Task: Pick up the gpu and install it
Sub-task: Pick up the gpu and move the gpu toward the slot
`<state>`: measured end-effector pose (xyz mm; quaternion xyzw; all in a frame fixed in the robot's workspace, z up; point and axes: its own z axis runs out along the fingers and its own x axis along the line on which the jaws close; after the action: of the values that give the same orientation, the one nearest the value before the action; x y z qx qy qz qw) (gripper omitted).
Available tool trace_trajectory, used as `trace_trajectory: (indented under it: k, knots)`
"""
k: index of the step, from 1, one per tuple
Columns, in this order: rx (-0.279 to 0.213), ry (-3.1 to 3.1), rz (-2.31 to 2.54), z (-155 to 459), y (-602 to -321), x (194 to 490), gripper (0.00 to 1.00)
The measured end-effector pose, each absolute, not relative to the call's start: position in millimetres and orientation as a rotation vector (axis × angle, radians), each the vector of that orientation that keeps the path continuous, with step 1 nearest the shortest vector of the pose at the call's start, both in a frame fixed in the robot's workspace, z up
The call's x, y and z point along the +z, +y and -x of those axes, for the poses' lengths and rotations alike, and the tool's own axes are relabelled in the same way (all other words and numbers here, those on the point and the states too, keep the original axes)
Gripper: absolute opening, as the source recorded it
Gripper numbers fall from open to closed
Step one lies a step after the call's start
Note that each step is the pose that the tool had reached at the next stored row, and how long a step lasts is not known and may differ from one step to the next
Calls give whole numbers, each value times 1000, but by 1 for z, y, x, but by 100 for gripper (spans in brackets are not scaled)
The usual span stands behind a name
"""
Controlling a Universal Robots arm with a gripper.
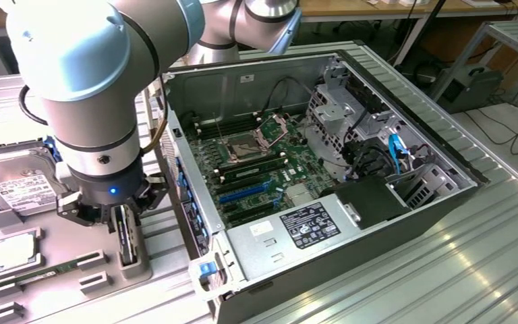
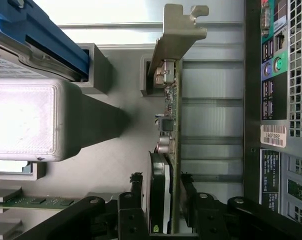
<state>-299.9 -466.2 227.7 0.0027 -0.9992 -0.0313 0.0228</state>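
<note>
The gpu (image 1: 129,243) stands on its edge in a slot of the grey parts holder (image 1: 70,236), at the exterior view's left beside the open computer case (image 1: 349,223). In the wrist view the gpu (image 2: 170,125) shows edge-on, with its silver end bracket (image 2: 178,30) and black fan (image 2: 158,195). My gripper (image 1: 124,226) is lowered over it, and the gripper (image 2: 161,185) straddles the card. One finger (image 2: 136,187) sits on the fan side and the other finger (image 2: 187,187) on the board side, each with a slim gap. The jaws are partly closed and nothing is lifted.
A silver hard drive (image 1: 16,185) and a green memory stick (image 1: 48,273) lie on the same holder. The case's motherboard (image 1: 259,169) has blue expansion slots (image 1: 241,194). The case wall (image 2: 276,100) runs close beside the card. A tall grey block (image 2: 26,117) stands on the other side.
</note>
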Motion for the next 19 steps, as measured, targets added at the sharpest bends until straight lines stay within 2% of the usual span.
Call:
trace_trajectory:
  k: [5,7,8,19]
  knots:
    - [-97,-3094,-8,301,-466,228,42]
    - [-97,-3094,-8,301,-466,228,41]
    - [-97,-3094,-8,301,-466,228,34]
    - [-97,-3094,-8,301,-466,228,28]
